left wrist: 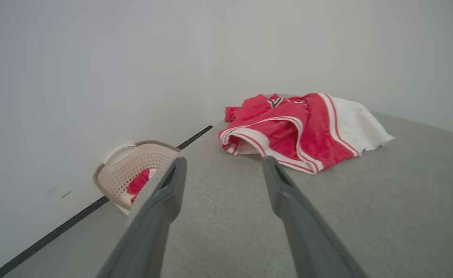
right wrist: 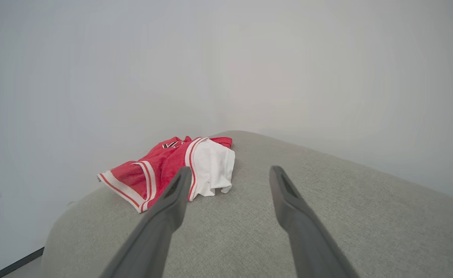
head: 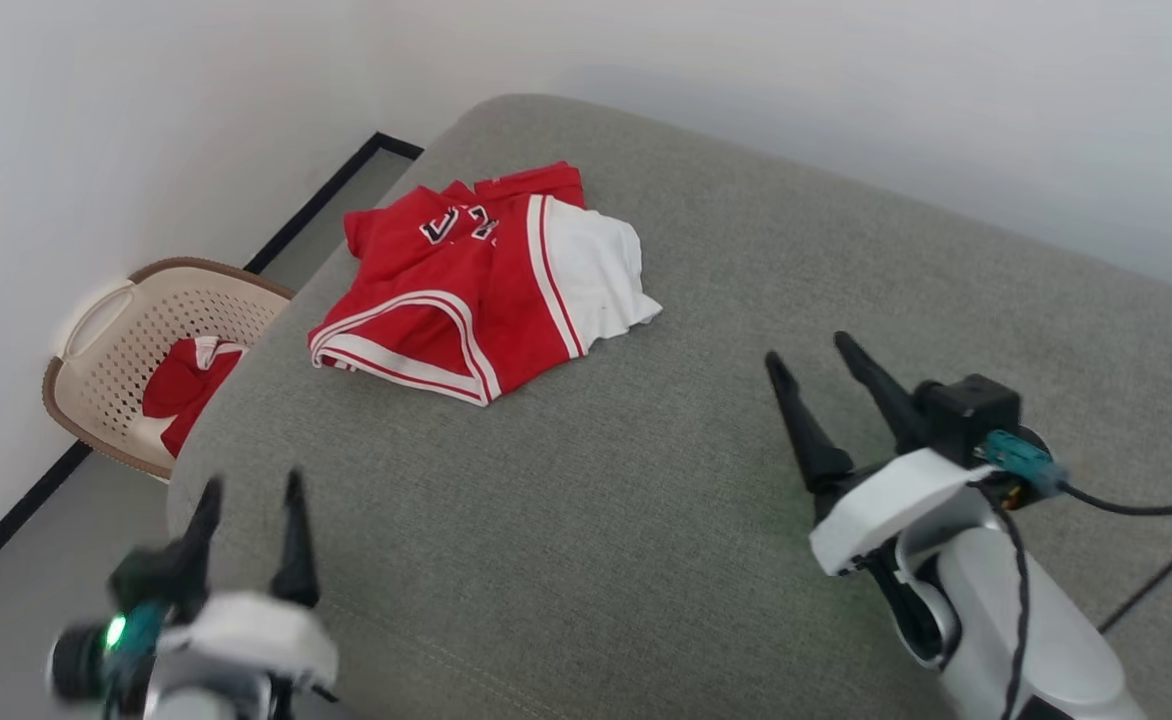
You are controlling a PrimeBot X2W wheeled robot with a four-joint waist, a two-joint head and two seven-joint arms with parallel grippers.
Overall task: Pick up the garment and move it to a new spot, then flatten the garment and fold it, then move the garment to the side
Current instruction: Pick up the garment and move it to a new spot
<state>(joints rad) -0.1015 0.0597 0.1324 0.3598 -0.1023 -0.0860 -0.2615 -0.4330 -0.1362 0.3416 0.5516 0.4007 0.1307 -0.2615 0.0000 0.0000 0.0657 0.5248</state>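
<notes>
Nearest, the left claw (head: 252,480) and right claw (head: 808,348) hover with their long, dark, tapered fingers spread apart, holding nothing. Beneath them is the grey upholstered cushion (head: 646,500), coarse-woven and round-edged. Farther on, near its far left corner, the garment (head: 466,290) lies rumpled: soft red jersey cloth, a white sleeve, striped trim and half-hidden black lettering. It is neither flat nor folded, so every step seems left to do. On the floor beside the cushion, a perforated beige laundry basket (head: 96,320) holds red cloth.
</notes>
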